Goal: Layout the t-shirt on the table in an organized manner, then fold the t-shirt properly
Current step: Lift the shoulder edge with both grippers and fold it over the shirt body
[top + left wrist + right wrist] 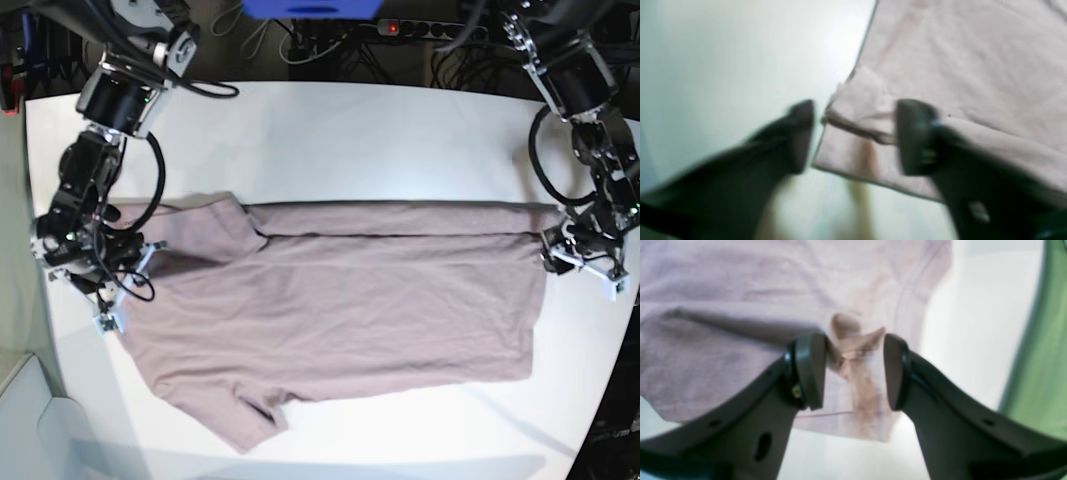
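L gripper point(855, 136) has jaws wide apart, nothing gripped, over a folded-back corner of the t-shirt point(350, 310); R gripper point(855, 373) is open too, its fingers either side of a bunched fold w/ a small peak, no cloth pinched. Can't tell from the wrist views if any fingertip touches the cloth

T-shirt lies on the white table point(400, 130), mauve-pink, wrinkled, spread wide btwn the two arms. Its edge on the arms' side is a long strip running across, w/ a dark crease line below it; a flap is turned over near the R gripper. Far from that strip, the opposite edge is uneven, w/ a crumpled bit sticking out on the base view's lower L

Beyond the table's edge on the R arm's side, smth green point(1033, 373) shows
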### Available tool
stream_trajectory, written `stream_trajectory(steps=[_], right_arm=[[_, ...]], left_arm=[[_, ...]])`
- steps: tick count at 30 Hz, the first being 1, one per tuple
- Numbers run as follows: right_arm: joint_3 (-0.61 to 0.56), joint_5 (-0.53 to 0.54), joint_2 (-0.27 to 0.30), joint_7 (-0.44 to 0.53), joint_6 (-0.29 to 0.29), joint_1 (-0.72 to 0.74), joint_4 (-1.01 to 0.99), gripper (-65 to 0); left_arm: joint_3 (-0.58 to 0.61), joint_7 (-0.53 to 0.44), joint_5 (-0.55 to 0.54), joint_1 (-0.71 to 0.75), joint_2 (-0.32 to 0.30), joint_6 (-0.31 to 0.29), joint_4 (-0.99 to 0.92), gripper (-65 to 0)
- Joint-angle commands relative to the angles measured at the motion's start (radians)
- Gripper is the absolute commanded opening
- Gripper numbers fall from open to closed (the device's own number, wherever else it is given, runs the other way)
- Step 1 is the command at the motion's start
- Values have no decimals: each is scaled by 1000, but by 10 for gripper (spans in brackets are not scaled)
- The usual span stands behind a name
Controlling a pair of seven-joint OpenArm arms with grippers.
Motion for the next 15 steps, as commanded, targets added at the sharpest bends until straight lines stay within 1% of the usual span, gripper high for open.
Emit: stream_trajectory(steps=[1, 2, 4, 7, 10, 15], right_arm=[[1, 7, 10, 16, 3, 12, 34, -363], [0, 7, 10, 16, 3, 8, 54, -363], [1, 7, 10, 7, 3, -2, 89, -363], [1, 7, 15, 6, 3, -54, 155, -363], [3, 7, 15, 10, 3, -124, 212, -360], [4, 7, 13, 16, 3, -206, 241, -360]], left_arm=[[-4, -14, -6, -20, -16, -3, 19, -172], [-4, -14, -6, -20, -16, -3, 19, -141], [-2, -12, -6, -17, -16, -3, 21, -114], [-6, -9, -6, -11, -18, -3, 19, -114], [-7, -25, -6, 36, -21, -3, 18, -114], [-1, -97, -3, 67, -15, -3, -32, -114]])
